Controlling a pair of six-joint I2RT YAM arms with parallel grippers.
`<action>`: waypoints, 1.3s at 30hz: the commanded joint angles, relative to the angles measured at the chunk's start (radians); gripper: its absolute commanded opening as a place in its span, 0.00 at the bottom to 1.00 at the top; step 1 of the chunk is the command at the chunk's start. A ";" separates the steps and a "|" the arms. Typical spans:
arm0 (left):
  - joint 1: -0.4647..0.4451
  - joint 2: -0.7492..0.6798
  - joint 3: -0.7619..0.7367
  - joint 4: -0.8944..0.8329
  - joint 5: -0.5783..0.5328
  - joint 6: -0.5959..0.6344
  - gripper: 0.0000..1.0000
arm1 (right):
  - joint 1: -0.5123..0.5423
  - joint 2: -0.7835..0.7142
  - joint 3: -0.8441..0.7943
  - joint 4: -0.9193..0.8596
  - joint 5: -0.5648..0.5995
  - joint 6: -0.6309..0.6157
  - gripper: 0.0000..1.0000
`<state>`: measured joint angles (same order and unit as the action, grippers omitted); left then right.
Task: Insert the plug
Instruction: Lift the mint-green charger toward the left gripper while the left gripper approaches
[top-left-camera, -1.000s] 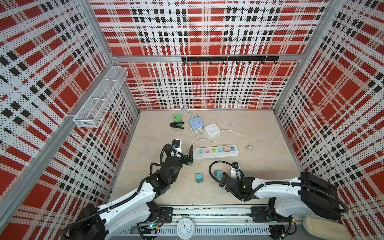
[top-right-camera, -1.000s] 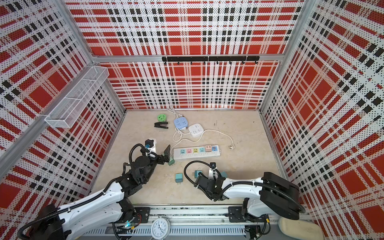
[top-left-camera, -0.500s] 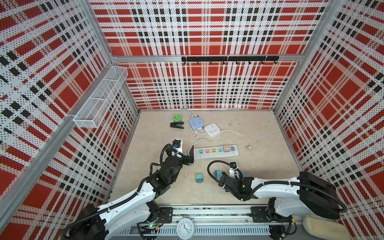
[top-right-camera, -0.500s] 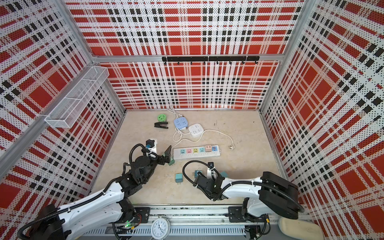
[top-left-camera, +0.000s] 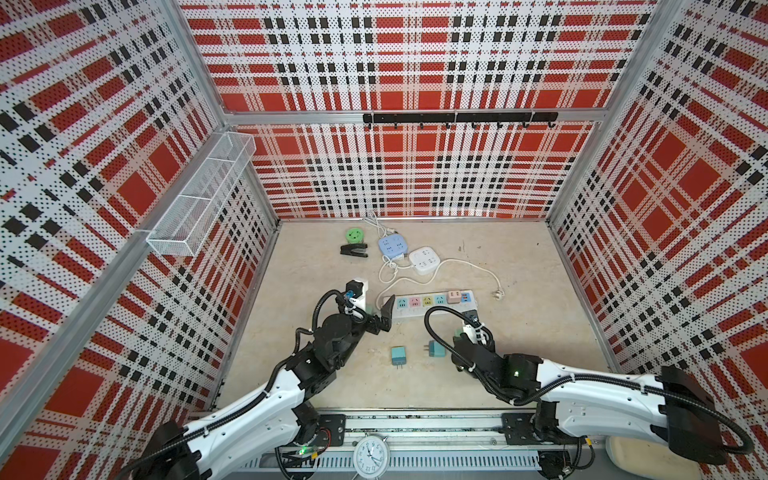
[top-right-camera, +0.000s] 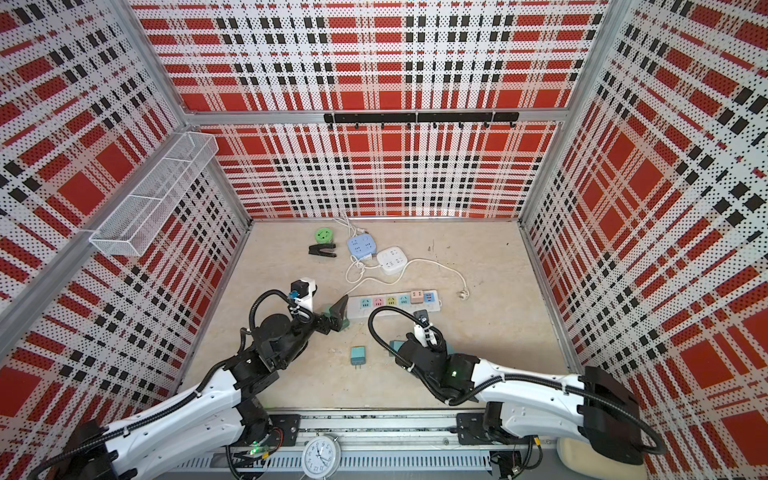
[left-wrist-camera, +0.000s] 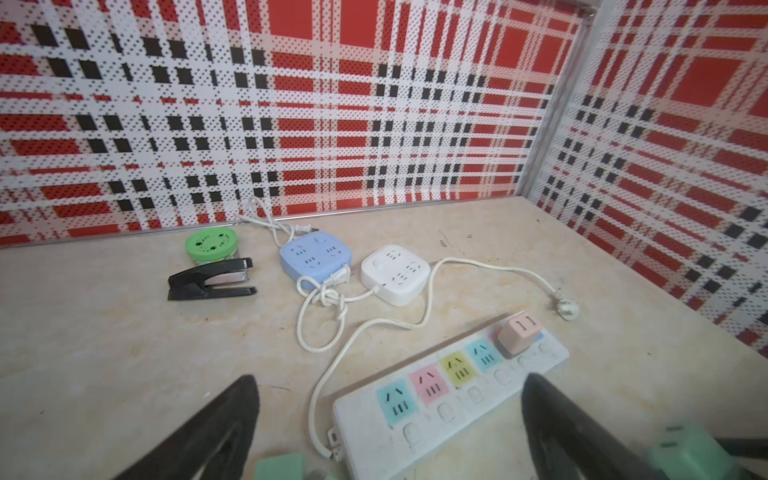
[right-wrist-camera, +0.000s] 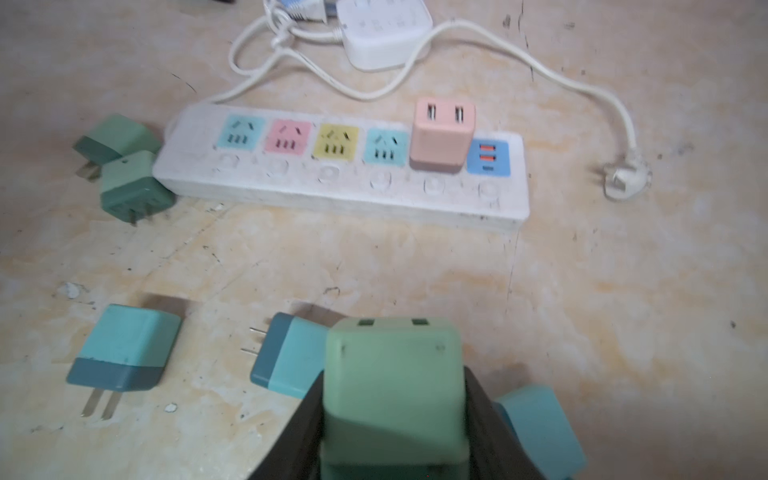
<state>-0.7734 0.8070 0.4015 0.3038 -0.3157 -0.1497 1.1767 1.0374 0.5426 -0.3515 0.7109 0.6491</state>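
We judge the job barely begun: the white power strip (right-wrist-camera: 291, 193) has four coloured sockets (right-wrist-camera: 336, 141) free beside a seated pink adapter (right-wrist-camera: 442, 139). Our left gripper (left-wrist-camera: 390, 378) gapes wide, empty, at the strip's cable end. Our right gripper (right-wrist-camera: 395, 415) pinches the green plug (right-wrist-camera: 392, 365), a rounded pale cube with its prongs hidden, near the strip but apart from it; the carry and push-in remain.

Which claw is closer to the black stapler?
Left. The left gripper hangs open over the strip's end, in front of the stapler. The right gripper, shut on a green plug, is farther right and nearer the front edge.
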 joint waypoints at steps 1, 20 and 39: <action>-0.027 -0.027 0.040 -0.008 0.093 0.011 0.98 | -0.002 -0.089 0.013 0.202 0.044 -0.264 0.18; -0.187 0.080 0.132 0.021 0.438 0.104 0.87 | -0.002 -0.456 -0.380 0.855 -0.136 -0.884 0.07; -0.240 0.258 0.250 -0.054 0.571 0.097 0.85 | -0.004 -0.267 -0.495 1.274 -0.306 -1.102 0.03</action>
<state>-1.0035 1.0470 0.6212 0.2726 0.2234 -0.0410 1.1748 0.7540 0.0364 0.8127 0.4385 -0.4255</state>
